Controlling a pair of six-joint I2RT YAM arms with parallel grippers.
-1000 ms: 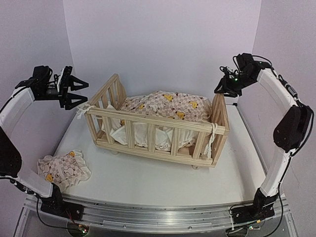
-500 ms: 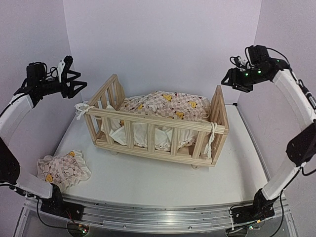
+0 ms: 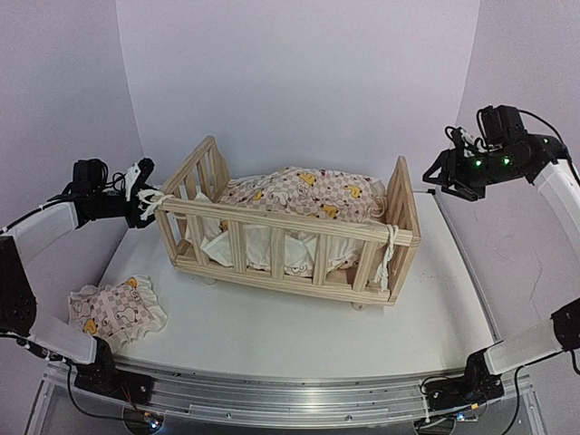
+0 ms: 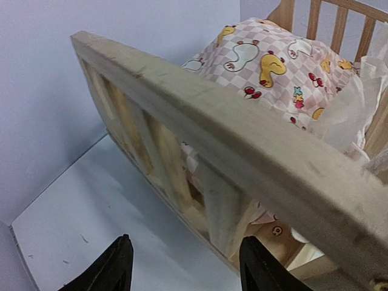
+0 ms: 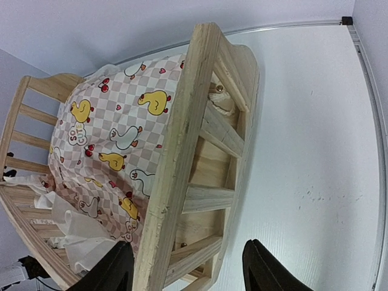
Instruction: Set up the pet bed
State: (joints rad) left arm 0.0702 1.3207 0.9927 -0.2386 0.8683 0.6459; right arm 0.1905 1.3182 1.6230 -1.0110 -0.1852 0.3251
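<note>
The pine crib frame [image 3: 290, 237] stands mid-table with the checked duck cushion [image 3: 304, 195] heaped inside at its back; white tie strings are knotted at the left [image 3: 149, 201] and right [image 3: 391, 237] front corners. My left gripper [image 3: 142, 192] is open, close beside the frame's left end rail [image 4: 230, 145], holding nothing. My right gripper [image 3: 444, 174] is open and raised off the frame's right end rail [image 5: 182, 163], which shows below it. The cushion also shows in the left wrist view [image 4: 267, 66] and in the right wrist view [image 5: 115, 139].
A small matching checked duck pillow [image 3: 116, 310] lies on the white table [image 3: 272, 326] at the front left, apart from the frame. Walls close the back and both sides. A metal rail runs along the near edge [image 3: 290, 394].
My left gripper has dropped down and in toward the frame's left front corner. My right gripper has pulled away to the right and up from the right end rail.
</note>
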